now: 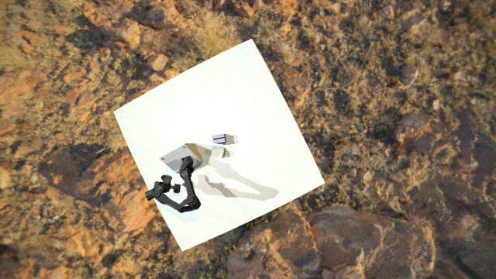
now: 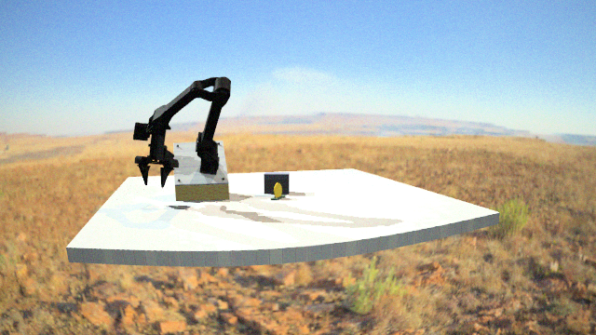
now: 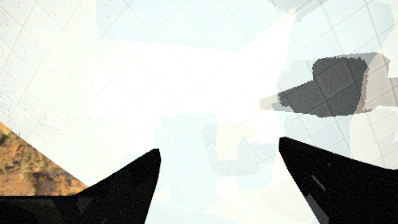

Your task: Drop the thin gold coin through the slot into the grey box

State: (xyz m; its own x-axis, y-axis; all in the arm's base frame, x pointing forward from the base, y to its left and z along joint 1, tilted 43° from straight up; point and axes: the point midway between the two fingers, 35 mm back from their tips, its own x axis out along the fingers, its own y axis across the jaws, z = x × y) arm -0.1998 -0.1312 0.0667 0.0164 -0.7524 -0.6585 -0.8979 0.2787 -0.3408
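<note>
The gold coin stands on edge in the small dark-green holder. The closed grey box is close by, behind the coin in the exterior view. Its slot shows as a dark line across the lid in the top view. My gripper is wide open and empty, pointing down above the table's left part, on the far side of the arm's base from the coin. Coin, holder and box are not in the wrist view.
A white table carries everything. The arm's base plate and block stand between my gripper and the coin in the exterior view. The table's edge and rocky ground show at the lower left of the wrist view.
</note>
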